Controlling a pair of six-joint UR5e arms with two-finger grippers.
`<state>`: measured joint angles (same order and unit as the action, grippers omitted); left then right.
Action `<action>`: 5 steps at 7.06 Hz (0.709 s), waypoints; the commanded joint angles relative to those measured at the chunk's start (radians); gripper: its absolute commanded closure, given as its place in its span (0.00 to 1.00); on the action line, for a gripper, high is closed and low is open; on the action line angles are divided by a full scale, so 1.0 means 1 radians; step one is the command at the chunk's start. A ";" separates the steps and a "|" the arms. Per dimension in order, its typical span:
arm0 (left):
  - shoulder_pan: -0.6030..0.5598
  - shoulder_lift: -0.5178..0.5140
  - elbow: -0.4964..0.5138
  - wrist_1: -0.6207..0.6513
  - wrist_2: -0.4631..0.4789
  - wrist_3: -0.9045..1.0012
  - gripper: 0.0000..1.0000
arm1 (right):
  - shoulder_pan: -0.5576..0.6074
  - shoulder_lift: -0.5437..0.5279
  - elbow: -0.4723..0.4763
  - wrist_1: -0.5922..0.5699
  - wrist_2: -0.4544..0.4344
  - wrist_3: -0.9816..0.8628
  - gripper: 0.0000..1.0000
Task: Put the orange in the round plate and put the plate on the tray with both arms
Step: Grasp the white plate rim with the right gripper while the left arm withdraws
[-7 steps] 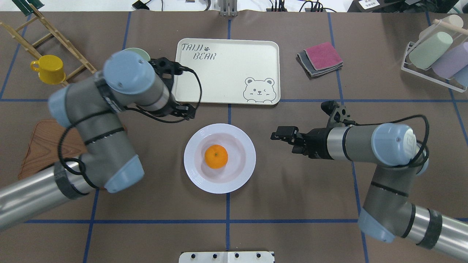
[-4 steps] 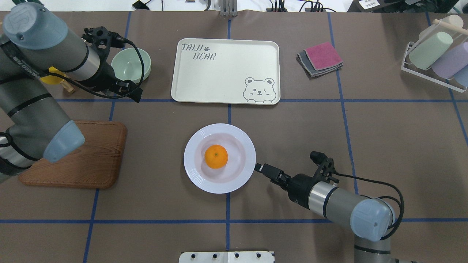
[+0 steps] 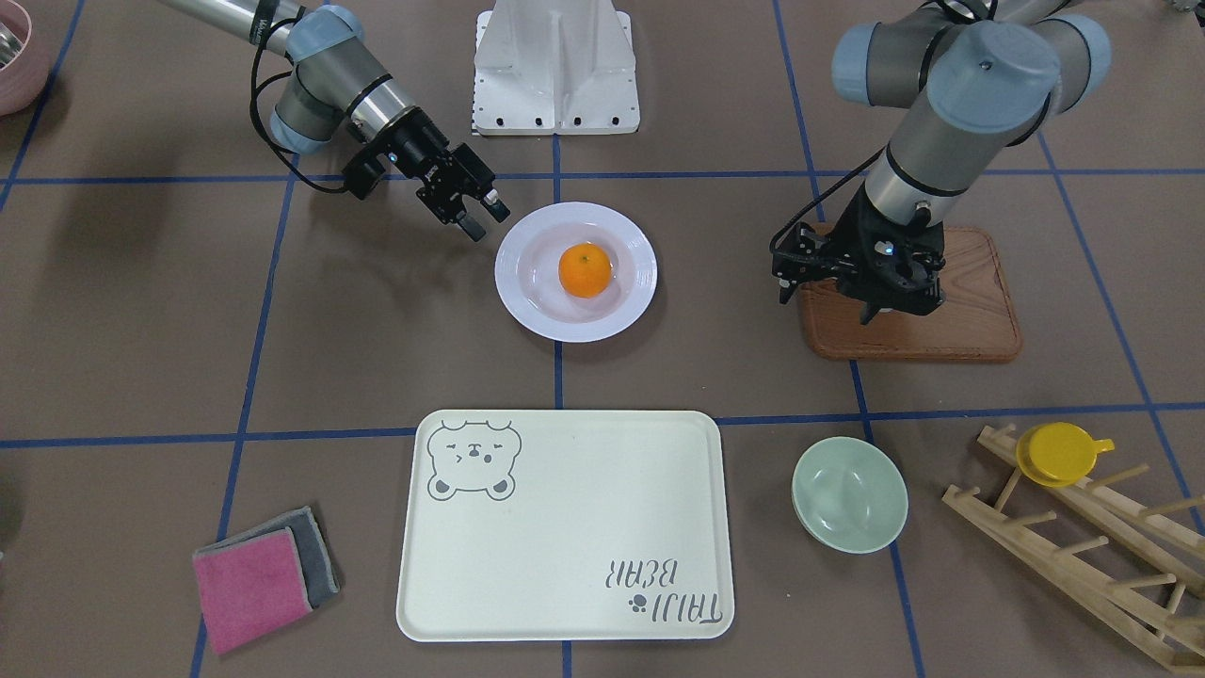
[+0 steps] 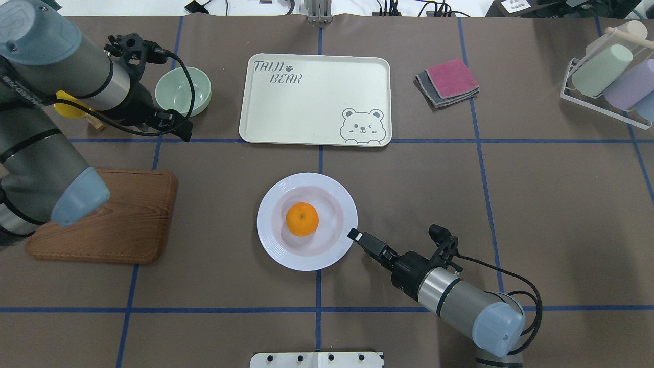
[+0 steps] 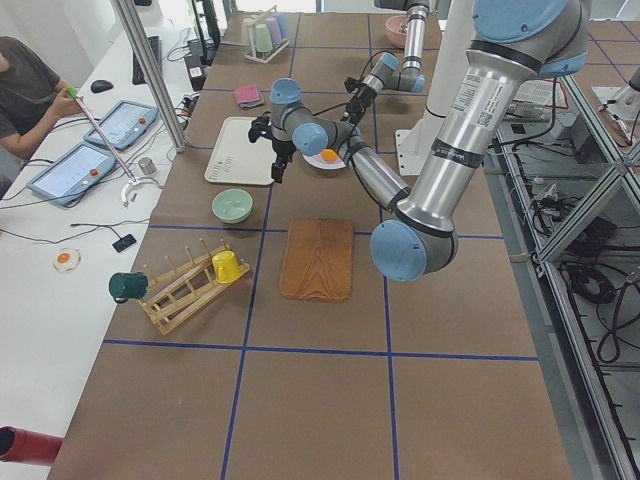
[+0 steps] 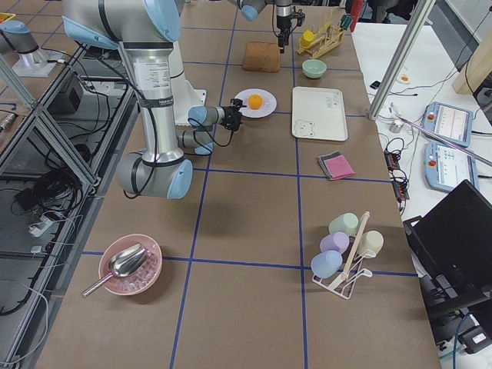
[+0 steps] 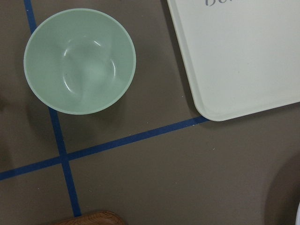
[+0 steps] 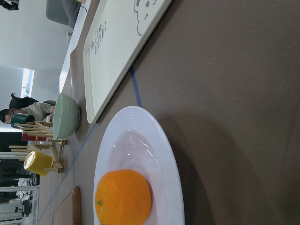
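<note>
Underneath, table [image 4: 536, 204]: a brown covered top crossed by blue tape lines.
Left arm [image 4: 30, 148]: grey-silver jointed arm with light blue caps, raised at the robot's left, wrist pointing down.
Right arm [image 4: 460, 301]: the matching grey-silver arm, stretched low over the table toward the middle.
Tray [image 4: 306, 112]: large cream rectangular tray with a bear face and "TAIJI BEAR" lettering, lying on the far side of the table with nothing on it.
Wooden board [image 4: 127, 220]: brown rounded board lying flat under the left arm.
Round plate [image 4: 273, 240]: glossy white deep plate with a ridged rim, on the table near the tray's long edge and apart from it.
Green bowl [image 3: 849, 494]: small pale green bowl, upright, just beside the tray's short edge.
Left gripper [image 3: 892, 299]: black two-finger tool hanging between bowl and board, well apart from the plate. Its jaws are spread wide, and nothing shows in them.
Right gripper [image 3: 483, 219]: jaws parted and holding nothing, tips just beside the plate's rim. I cannot tell whether they touch it.
Orange [image 4: 302, 219]: small bright orange fruit resting in the plate's sunken centre.
</note>
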<state>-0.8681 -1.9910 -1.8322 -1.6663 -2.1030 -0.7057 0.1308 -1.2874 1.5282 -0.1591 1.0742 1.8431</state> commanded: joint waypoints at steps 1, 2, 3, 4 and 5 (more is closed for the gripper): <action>0.000 0.003 -0.002 0.000 0.001 0.000 0.00 | 0.047 0.092 -0.068 0.000 0.000 -0.001 0.18; 0.000 0.005 -0.002 0.000 0.001 0.000 0.00 | 0.053 0.094 -0.069 -0.003 0.001 -0.004 0.21; 0.000 0.005 -0.002 0.000 0.001 -0.001 0.00 | 0.055 0.094 -0.077 -0.006 0.001 -0.007 0.34; 0.000 0.005 -0.005 0.000 0.001 -0.001 0.00 | 0.055 0.095 -0.080 -0.007 0.001 -0.005 0.63; 0.000 0.005 -0.007 0.000 0.000 -0.001 0.00 | 0.055 0.095 -0.080 -0.005 0.001 -0.004 0.95</action>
<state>-0.8682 -1.9866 -1.8371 -1.6659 -2.1019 -0.7070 0.1847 -1.1930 1.4503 -0.1648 1.0752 1.8380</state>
